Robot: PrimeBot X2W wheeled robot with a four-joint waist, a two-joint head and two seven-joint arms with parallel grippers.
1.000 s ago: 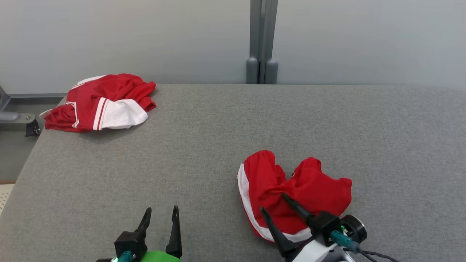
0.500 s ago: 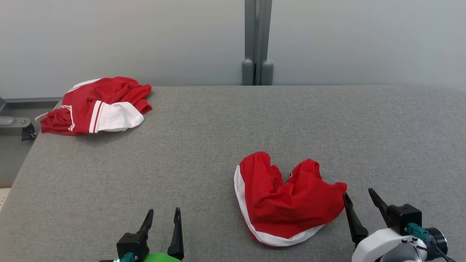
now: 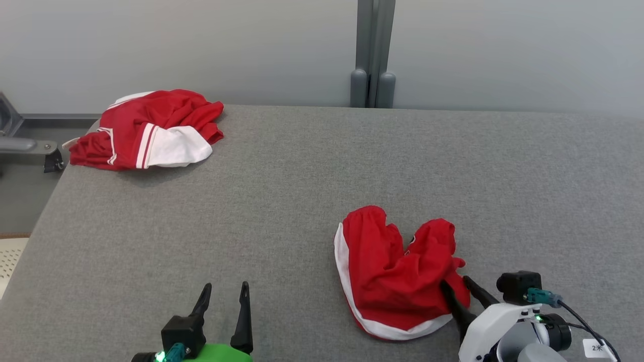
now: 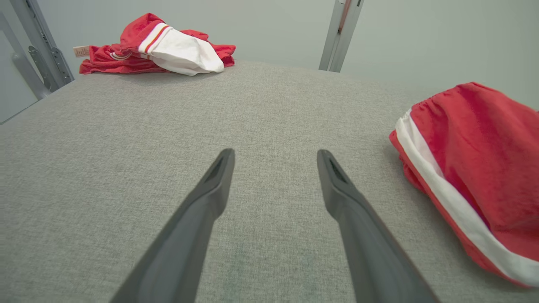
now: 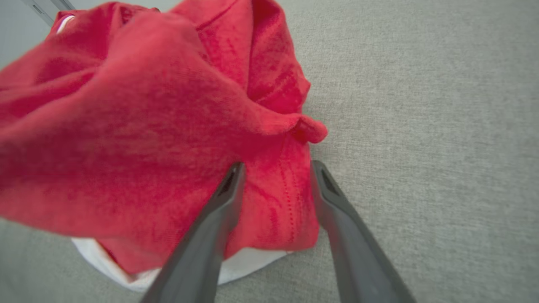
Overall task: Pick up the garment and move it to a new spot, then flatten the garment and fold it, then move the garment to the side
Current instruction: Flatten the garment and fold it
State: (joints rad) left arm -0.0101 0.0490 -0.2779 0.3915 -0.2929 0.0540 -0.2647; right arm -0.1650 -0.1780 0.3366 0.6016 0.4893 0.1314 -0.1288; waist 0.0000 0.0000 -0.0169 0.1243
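Observation:
The garment [image 3: 397, 271], red shorts with a white side stripe, lies crumpled on the grey table [image 3: 302, 176] at the near right; it also shows in the left wrist view [image 4: 476, 139]. My right gripper [image 3: 454, 281] is at its right edge, jaws open and straddling a raised red fold [image 5: 147, 126]. In the right wrist view that gripper [image 5: 278, 165] has cloth between both fingers. My left gripper [image 3: 225, 285] rests open near the front edge, well left of the garment, with nothing between its fingers [image 4: 276, 152].
A second red and white garment [image 3: 151, 130] lies bunched at the table's far left corner, also seen from the left wrist [image 4: 168, 46]. A grey post [image 3: 372, 55] stands behind the far edge. A metal bracket [image 3: 30, 148] sits off the left side.
My right gripper has moved left from beside the garment onto its right edge, its jaws narrower, and the red cloth there has bunched up. The head camera shifted slightly. The left gripper is unchanged.

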